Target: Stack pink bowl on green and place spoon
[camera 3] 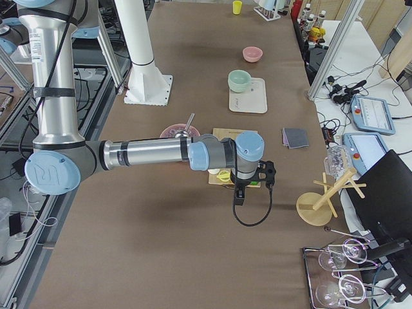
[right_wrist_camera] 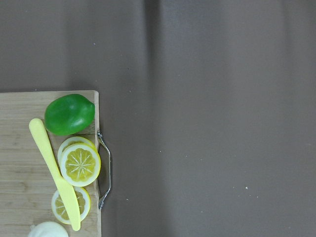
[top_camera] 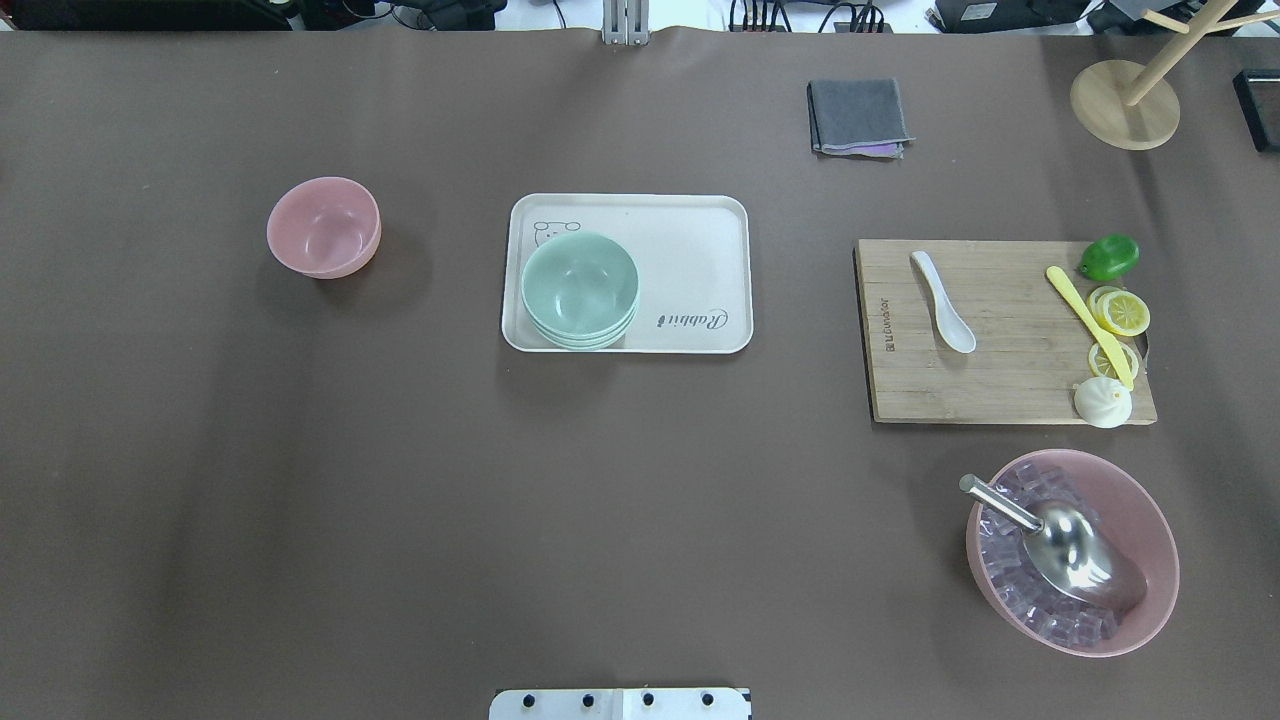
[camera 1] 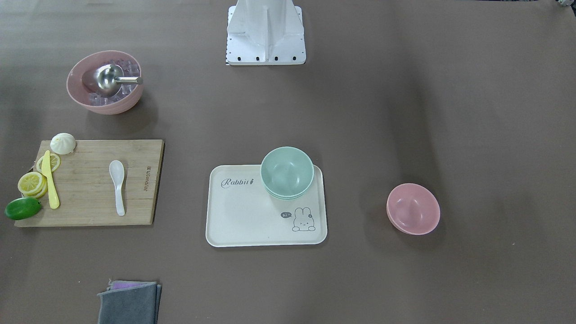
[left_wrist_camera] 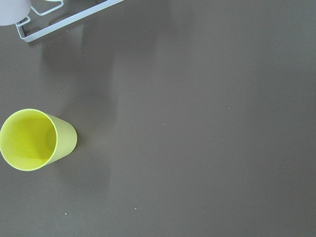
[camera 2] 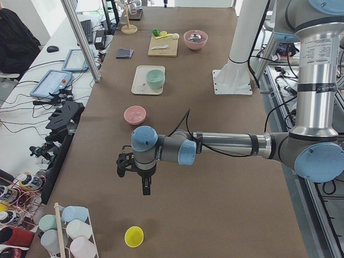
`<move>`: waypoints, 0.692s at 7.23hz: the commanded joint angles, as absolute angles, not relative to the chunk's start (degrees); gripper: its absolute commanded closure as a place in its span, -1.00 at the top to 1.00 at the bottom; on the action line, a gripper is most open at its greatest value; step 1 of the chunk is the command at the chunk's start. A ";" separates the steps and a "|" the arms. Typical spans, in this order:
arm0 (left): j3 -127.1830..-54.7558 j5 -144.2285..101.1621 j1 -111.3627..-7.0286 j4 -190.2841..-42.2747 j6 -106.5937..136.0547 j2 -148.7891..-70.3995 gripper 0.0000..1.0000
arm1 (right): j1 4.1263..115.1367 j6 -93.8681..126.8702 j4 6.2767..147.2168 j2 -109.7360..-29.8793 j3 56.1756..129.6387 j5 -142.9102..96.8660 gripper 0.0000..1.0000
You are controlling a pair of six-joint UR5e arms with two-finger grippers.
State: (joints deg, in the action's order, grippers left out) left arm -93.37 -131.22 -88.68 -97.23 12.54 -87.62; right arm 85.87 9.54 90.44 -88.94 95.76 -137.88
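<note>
Left pincer [camera 2: 145,188]: hangs above bare table [camera 2: 215,215], tips down. It shows only from the side, so I cannot tell whether the tips are apart or together. Yellow cup [left_wrist_camera: 34,139] stands upright near it, on its outer side. Pink bowl [top_camera: 323,227] sits inboard of it, well apart, upright and alone on the table.

Further right, green bowl [top_camera: 580,282] sits on one corner of the white tray [top_camera: 690,230]. It may be a nested stack; the rims are hard to count.

Spoon [top_camera: 942,315] lies flat on the cutting board [top_camera: 1000,390], inboard of my right pincer [camera 3: 237,198]. That pincer hangs about the board's outer end, near the lime [right_wrist_camera: 69,114] and lemon slices [right_wrist_camera: 79,163]. I cannot tell its state either.
</note>
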 commanded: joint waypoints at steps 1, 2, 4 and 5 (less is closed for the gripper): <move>-93.52 -132.88 -87.90 -96.77 13.18 -91.64 0.96 | 85.87 9.58 90.44 -88.95 95.71 -137.81 1.00; -91.34 -132.63 -83.19 -96.77 13.44 -95.93 0.97 | 85.87 9.58 90.44 -88.95 95.54 -137.81 1.00; -90.35 -133.15 -82.09 -96.94 20.51 -99.65 0.97 | 85.69 9.58 90.44 -88.95 95.45 -137.81 1.00; -94.09 -133.07 -79.48 -96.94 21.00 -100.28 0.97 | 85.69 9.67 90.44 -88.95 95.45 -137.81 1.00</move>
